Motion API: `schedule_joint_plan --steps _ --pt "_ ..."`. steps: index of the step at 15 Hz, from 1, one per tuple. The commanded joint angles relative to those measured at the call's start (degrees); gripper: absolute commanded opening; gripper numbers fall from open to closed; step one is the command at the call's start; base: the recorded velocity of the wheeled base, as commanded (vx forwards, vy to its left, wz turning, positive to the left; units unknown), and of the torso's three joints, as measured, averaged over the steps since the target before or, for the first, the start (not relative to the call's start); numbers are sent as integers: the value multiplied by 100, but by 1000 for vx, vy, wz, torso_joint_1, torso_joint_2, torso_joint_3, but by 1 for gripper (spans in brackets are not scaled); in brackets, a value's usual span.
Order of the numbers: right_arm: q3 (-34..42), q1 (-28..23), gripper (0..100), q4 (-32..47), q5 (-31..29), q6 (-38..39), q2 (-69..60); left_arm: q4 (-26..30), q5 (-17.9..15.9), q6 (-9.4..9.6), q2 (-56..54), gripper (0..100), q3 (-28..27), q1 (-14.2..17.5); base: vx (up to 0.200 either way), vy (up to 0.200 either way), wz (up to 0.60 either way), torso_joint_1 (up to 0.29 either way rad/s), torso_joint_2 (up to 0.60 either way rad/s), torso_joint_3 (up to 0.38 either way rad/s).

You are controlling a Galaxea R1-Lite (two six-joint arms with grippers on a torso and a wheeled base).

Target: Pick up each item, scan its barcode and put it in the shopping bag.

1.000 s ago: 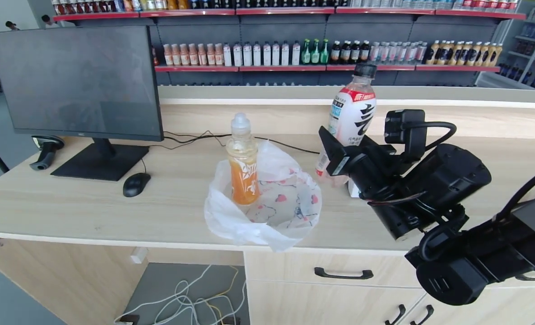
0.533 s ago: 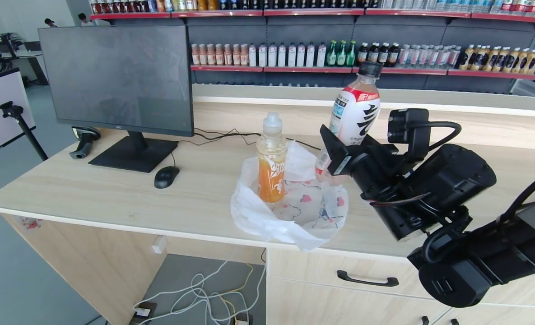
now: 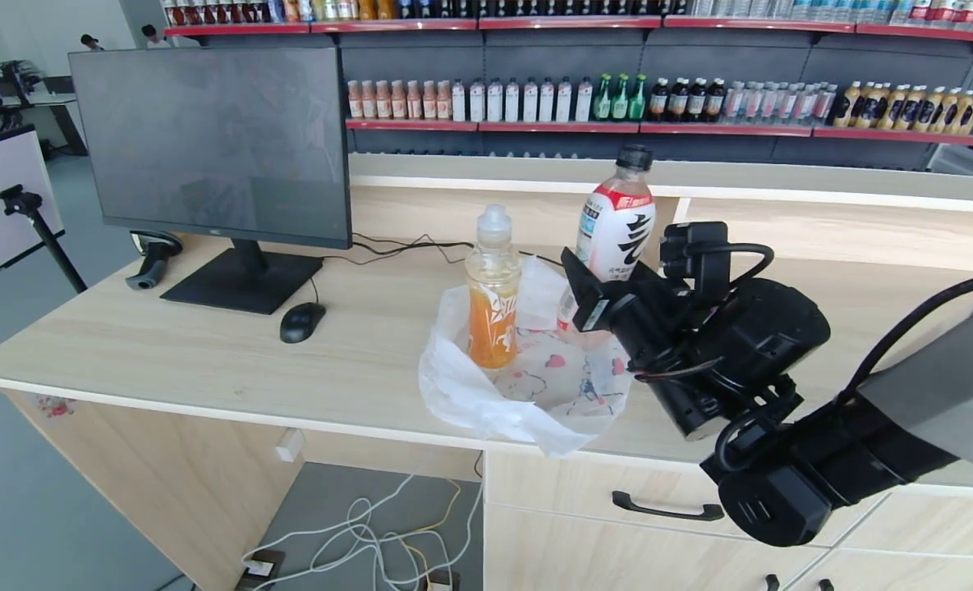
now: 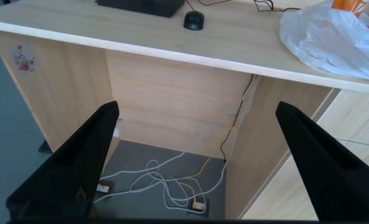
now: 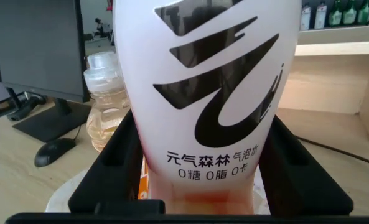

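Observation:
A white-labelled drink bottle [image 3: 617, 234] with a black cap is held upright, my right gripper [image 3: 594, 287] shut on its lower body. It hangs over the far right rim of the white shopping bag [image 3: 486, 402] on the counter. In the right wrist view the bottle [image 5: 203, 106] stands between both black fingers [image 5: 112, 165]. An orange juice bottle [image 3: 493, 304] stands upright inside the bag, left of the held bottle, and appears behind it in the right wrist view [image 5: 106, 106]. My left gripper [image 4: 200, 162] is open with nothing in it, low in front of the counter.
A barcode scanner [image 3: 151, 258] rests at the counter's far left beside a monitor [image 3: 215, 144] and a mouse [image 3: 302, 321]. Cables lie on the floor [image 4: 172, 186] under the wooden counter [image 3: 207, 353]. Shelves of drinks line the back wall.
The head camera swung at first, then held still. My right arm has since carried the white bottle left and down, closer to the bag and the orange bottle.

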Motion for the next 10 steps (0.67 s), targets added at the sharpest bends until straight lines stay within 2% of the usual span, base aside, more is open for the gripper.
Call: schedule_joint_plan --steps 1,8,10 --pt "-223 40 0 -1 12 2 469 -11 2 -1 6 100 0 0 0 0 0 0 0 0" --pt "-319 22 0 -1 4 2 829 -29 2 34 6 100 0 0 0 0 0 0 0 0" --pt "-478 -136 0 -1 4 2 970 -29 2 34 6 100 0 0 0 0 0 0 0 0"
